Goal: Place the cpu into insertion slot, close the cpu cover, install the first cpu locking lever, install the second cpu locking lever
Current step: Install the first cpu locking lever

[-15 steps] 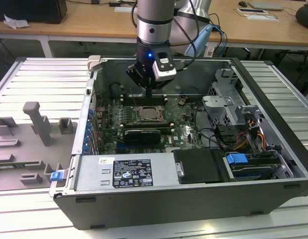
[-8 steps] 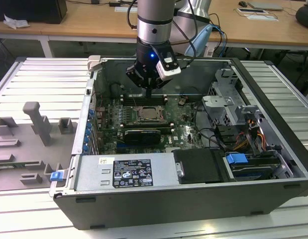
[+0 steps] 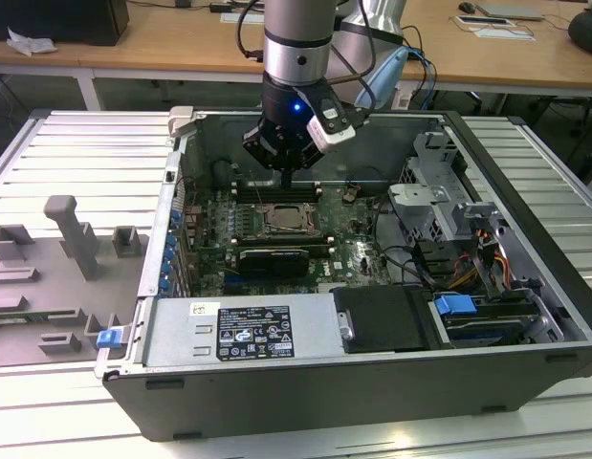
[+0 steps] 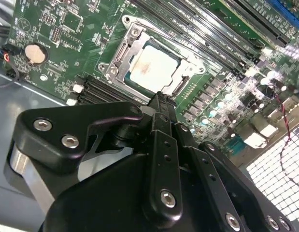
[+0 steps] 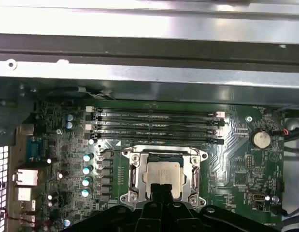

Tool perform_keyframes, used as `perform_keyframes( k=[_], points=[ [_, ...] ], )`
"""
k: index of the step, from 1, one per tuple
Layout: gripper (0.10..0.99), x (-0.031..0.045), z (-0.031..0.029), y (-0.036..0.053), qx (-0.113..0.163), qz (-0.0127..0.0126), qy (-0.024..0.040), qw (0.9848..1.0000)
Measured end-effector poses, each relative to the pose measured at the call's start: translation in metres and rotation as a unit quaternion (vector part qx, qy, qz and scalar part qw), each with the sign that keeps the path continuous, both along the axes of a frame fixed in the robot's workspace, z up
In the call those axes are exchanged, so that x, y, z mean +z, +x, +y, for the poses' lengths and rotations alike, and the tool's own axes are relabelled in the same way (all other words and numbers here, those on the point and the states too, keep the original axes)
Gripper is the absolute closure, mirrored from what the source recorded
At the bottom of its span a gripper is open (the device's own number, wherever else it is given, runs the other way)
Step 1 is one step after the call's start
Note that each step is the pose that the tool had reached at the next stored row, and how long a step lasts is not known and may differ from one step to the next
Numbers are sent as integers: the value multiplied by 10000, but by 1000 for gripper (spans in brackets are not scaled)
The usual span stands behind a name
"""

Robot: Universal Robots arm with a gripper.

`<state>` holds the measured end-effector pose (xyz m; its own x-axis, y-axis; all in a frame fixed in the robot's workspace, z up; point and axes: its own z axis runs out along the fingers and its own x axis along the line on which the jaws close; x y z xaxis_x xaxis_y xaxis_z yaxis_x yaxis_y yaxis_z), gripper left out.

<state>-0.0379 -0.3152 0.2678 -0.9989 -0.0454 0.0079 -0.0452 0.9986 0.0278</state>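
Pincer (image 3: 288,180) hangs inside the open computer case (image 3: 391,392), tips pressed together, nothing held, just above the socket edge.

One cpu (image 4: 151,68), pale metal top, seated in the insertion slot (image 4: 106,70). The cpu cover (image 4: 126,48) lies flat, framing it.

In the first wrist view, four long memory slots (image 5: 154,126) lie beyond the socket, with one coin battery (image 5: 260,139) and four blue-topped capacitors (image 5: 86,175) in a column.

One white-and-black label (image 3: 243,332) on the case's power unit; print too small to read.

Case sits on the ribbed tabletop (image 3: 76,153).

One cpu (image 5: 163,175), one cpu cover (image 5: 136,178)
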Motion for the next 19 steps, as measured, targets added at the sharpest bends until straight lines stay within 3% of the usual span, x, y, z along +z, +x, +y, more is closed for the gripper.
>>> perform_keyframes(
  k=[5, 9, 16, 19],
  points=[
    [980, 0, 0, 0, 323, 0, 0, 9995],
    [980, 0, 0, -1, 702, 0, 0, 9975],
    [980, -5, 1, -172, 745, -14, 4, 9972],
    [980, -9, 12, -234, 663, -14, 3, 9978]
  ],
)
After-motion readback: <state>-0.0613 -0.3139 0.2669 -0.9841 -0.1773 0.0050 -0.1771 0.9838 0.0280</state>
